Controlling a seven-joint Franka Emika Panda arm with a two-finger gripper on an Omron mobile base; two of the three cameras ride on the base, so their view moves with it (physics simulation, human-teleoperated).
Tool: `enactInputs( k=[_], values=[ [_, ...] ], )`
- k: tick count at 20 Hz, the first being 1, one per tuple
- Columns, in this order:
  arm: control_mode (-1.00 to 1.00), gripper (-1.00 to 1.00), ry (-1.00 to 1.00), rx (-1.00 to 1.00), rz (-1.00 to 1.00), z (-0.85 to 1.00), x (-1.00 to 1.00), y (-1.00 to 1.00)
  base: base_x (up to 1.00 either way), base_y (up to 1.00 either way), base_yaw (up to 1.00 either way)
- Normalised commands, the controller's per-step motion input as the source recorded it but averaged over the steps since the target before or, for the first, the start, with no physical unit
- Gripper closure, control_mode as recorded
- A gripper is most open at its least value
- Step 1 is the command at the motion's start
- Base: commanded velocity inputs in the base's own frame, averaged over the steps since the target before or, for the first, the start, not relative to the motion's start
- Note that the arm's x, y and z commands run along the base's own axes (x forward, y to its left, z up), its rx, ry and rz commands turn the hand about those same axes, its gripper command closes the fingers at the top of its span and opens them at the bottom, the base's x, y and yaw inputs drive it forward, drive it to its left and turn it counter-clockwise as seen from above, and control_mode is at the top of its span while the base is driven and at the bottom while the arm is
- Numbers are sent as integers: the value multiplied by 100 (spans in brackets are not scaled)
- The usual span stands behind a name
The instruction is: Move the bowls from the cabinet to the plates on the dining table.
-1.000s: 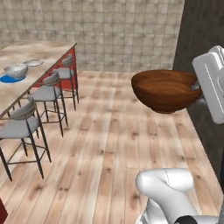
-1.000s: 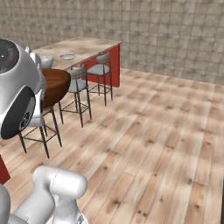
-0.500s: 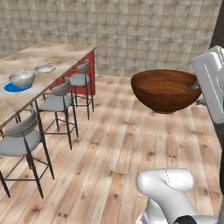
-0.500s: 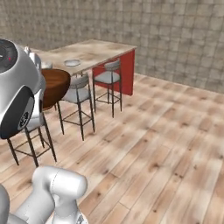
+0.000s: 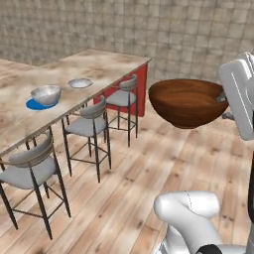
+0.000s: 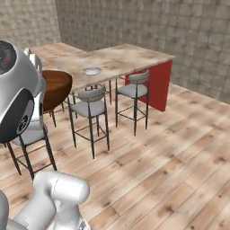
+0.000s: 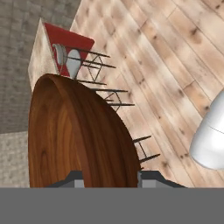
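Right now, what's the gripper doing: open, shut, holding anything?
Gripper: shut on the rim of the dark brown bowl, carried above the floor.

Light is bright, even and diffuse, with no clear source. Shadows are faint and soft under the grey-seated metal stools (image 5: 87, 126) on the pale wooden plank floor (image 6: 179, 148). The dark glossy brown bowl (image 5: 187, 101) carries a mild sheen, no hard glare. Rendering is slightly soft throughout, the far grey tiled wall (image 5: 163, 25) blurriest.

Glossy white rounded arm (image 5: 188, 211) segments with dark joints, grey fingers (image 7: 151, 178).
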Motion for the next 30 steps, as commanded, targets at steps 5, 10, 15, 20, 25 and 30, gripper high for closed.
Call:
enactInputs(
  k=[5, 10, 15, 20, 25, 30],
  values=[
    [100, 100, 0, 0, 0, 0, 0, 0, 100, -34, 53],
    [100, 100, 0, 0, 0, 0, 0, 0, 100, -52, 55],
    [100, 100, 0, 0, 0, 0, 0, 0, 100, -62, 51],
    [100, 100, 0, 0, 0, 0, 0, 0, 99, -80, 43],
    [100, 100, 0, 0, 0, 0, 0, 0, 94, -100, 26],
    [100, 100, 0, 0, 0, 0, 0, 0, 97, -77, 5]
  ],
)
